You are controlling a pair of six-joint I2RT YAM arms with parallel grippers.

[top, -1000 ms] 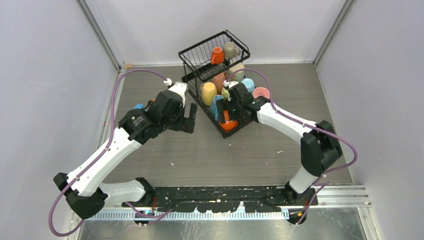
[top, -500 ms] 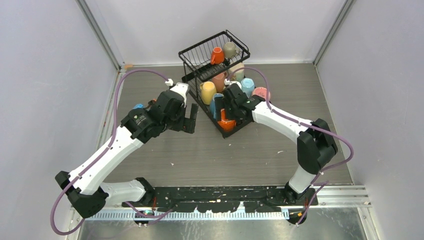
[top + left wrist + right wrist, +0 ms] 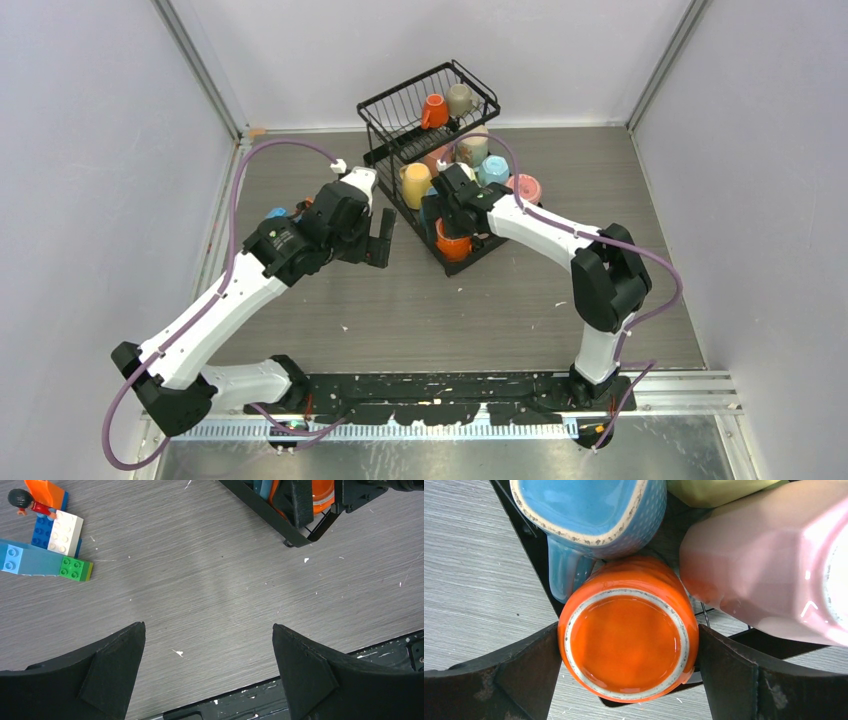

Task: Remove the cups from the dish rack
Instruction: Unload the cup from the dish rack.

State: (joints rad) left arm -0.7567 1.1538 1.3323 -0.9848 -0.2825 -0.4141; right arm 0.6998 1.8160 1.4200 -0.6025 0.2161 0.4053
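The black wire dish rack (image 3: 385,100) stands at the back middle of the table. Its upper basket holds an orange cup (image 3: 434,110) and a grey cup (image 3: 460,98). The lower tray holds several cups, among them a yellow one (image 3: 416,183). At the tray's near corner an upside-down orange cup (image 3: 626,647) sits between the fingers of my right gripper (image 3: 629,630), which is open with both fingers close against the cup's sides. Behind it are a blue cup (image 3: 584,505) and a pink cup (image 3: 769,565). My left gripper (image 3: 206,626) hangs open over bare table, left of the rack.
Toy bricks with a small figure (image 3: 47,545) lie on the table left of my left gripper. The rack's near corner (image 3: 280,525) is close to the left arm. Grey walls enclose the table on three sides. A black rail runs along the near edge.
My right gripper has slid left along the rack's near end and now straddles the orange cup. The left arm has barely moved.
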